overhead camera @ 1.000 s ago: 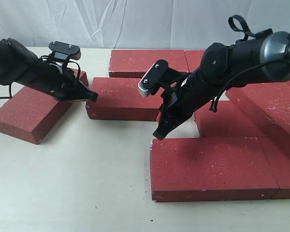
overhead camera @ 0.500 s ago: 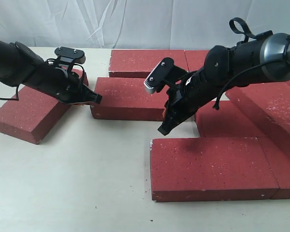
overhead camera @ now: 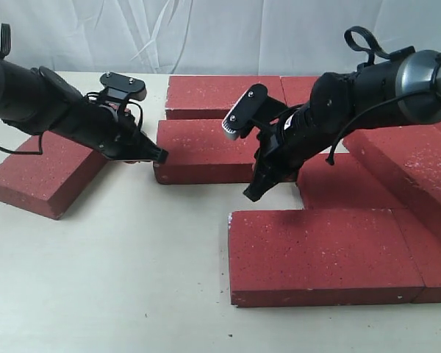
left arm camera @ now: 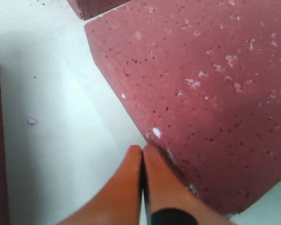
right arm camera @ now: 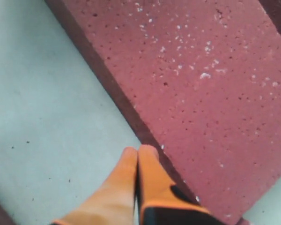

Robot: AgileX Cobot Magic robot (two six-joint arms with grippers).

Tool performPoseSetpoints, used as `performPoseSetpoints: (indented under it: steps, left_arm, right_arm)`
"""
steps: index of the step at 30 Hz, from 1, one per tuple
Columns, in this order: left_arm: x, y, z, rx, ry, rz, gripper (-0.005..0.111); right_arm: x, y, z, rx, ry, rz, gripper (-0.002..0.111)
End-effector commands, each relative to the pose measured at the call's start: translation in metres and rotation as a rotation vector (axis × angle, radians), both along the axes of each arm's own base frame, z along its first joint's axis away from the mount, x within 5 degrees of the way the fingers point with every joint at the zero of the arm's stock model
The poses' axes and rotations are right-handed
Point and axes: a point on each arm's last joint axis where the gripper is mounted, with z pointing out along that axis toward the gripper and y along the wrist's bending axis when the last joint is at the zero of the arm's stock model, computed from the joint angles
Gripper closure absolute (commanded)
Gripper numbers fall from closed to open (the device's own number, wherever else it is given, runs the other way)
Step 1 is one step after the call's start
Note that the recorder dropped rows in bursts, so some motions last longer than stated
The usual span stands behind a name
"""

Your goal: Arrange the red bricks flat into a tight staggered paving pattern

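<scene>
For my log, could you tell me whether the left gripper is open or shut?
Shut: the left gripper has its orange fingers pressed together, holding nothing, beside a brick.

Pale cream worktop (overhead camera: 117, 279), matte w/ a few tiny dark specks (right arm camera: 27, 141) & one small whitish chip (left arm camera: 32, 121) lying on it, runs back to a wrinkled white cloth backdrop (overhead camera: 206, 33) hung across the far side.

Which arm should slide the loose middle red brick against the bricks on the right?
Left. Its shut left gripper rests at the left end of the dark red speckled rectangular brick, so pushing sends it toward the right-hand bricks. The right gripper, also shut, is at the front long edge.
</scene>
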Motion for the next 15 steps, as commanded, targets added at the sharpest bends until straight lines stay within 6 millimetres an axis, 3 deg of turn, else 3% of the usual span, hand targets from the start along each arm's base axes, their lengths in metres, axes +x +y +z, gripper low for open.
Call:
performPoseSetpoints:
  steps: [1, 4, 5, 8, 11, 15]
  left_arm:
    - [0.002, -0.001, 0.002, 0.012, -0.028, 0.008, 0.107]
    - [0.002, 0.0, 0.003, 0.025, -0.032, -0.012, 0.107]
    - [0.001, 0.0, 0.004, 0.031, -0.033, -0.027, 0.107]
    - [-0.001, 0.003, 0.007, 0.015, -0.006, -0.048, 0.107]
    - [0.002, 0.014, 0.007, -0.003, 0.015, -0.017, 0.107]
    - [-0.002, 0.012, 0.007, -0.026, 0.055, -0.038, 0.107]
  right_arm:
    - [-0.002, -0.001, 0.007, 0.011, 0.023, -0.02, 0.109]
    - [-0.017, 0.007, 0.042, 0.084, 0.015, -0.015, 0.109]
    - [-0.023, 0.005, 0.046, 0.072, 0.059, 0.0, 0.109]
    - [-0.025, -0.003, 0.031, -0.053, 0.123, 0.062, 0.109]
    - [-0.01, 0.001, 0.02, -0.045, 0.149, 0.014, 0.109]
    - [-0.001, 0.004, 0.002, -0.077, 0.166, 0.018, 0.109]
